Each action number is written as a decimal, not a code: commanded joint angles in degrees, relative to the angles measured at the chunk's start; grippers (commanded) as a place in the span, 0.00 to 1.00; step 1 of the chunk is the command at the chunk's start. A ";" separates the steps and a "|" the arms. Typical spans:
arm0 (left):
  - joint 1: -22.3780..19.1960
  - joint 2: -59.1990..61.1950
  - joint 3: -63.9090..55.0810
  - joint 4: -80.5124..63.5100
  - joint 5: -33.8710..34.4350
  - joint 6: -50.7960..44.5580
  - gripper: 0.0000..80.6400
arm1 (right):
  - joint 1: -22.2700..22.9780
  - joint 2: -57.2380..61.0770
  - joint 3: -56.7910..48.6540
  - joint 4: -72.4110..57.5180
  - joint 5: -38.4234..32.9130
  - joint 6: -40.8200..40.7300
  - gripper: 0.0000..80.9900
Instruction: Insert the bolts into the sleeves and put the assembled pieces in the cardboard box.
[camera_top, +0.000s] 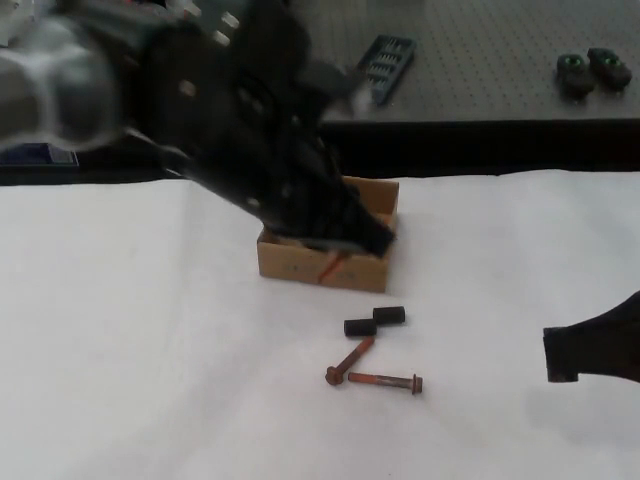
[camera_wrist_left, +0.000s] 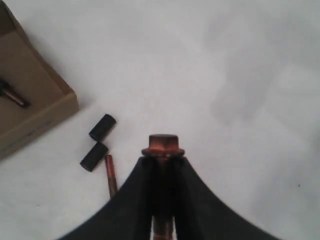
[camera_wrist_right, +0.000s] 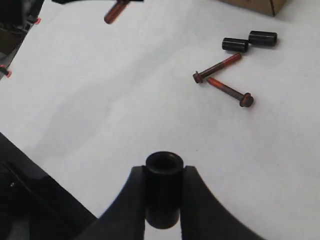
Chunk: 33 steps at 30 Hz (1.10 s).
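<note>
**A bolt in one gripper, a sleeve in the other**

The left gripper (camera_wrist_left: 162, 161) is clamped on a rusty-red bolt (camera_wrist_left: 162, 145), whose flanged head pokes past the fingertips, up in the air by the cardboard box (camera_top: 290, 260). The right gripper (camera_wrist_right: 164, 171) is closed round a stubby black sleeve (camera_wrist_right: 162, 192), its bore open, held above the desk (camera_top: 120, 350). On the desk's white covering lie two more sleeves (camera_wrist_right: 235, 44) side by side, and just beside them two loose bolts (camera_wrist_right: 230, 91) at an angle to each other. The brown box is open-topped, with a dark, red-tipped piece (camera_wrist_left: 14, 96) inside. The left arm (camera_top: 250, 130) hides much of it from above. Behind is a grey perforated plate (camera_top: 480, 50) with a slotted rack (camera_top: 385, 62) and two dark round parts (camera_top: 595, 70).
</note>
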 joint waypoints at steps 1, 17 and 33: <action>2.19 -4.64 3.65 -5.92 4.67 -5.89 0.01 | -0.28 -0.58 -0.06 -2.48 -2.47 -2.45 0.02; 7.47 -17.99 28.99 -68.69 17.39 -47.15 0.01 | 0.14 5.32 -0.06 -22.72 -13.33 -1.91 0.02; 7.34 -18.01 29.30 -69.26 23.96 -56.13 0.01 | 7.30 16.56 -0.06 -44.66 -14.17 6.34 0.02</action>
